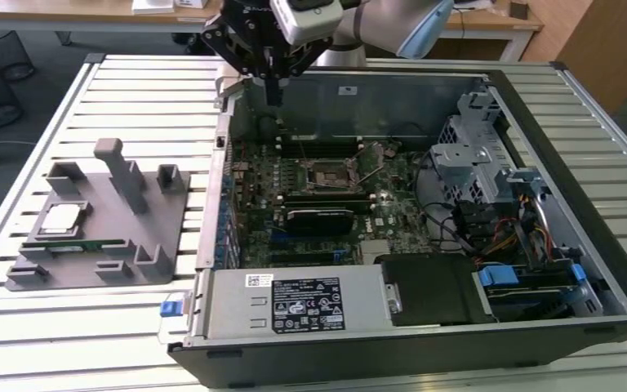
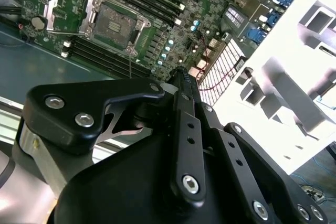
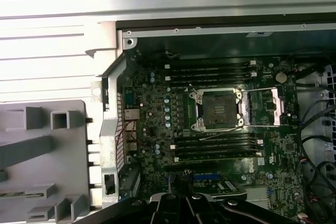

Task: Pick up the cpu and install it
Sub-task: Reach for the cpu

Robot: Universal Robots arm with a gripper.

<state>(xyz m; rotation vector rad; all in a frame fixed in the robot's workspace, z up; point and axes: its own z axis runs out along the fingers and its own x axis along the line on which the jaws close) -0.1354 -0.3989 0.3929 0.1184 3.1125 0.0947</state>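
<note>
Lying well apart from hand: cpu

Cut off at the edge
In the first wrist view we see the gripper and the grey fixture only partly, both cropped.

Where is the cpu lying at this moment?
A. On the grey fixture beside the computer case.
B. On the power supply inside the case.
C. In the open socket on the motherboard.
A: the cpu lies on the grey fixture, at the exterior view's left of the computer case; the socket is open and empty.
</note>
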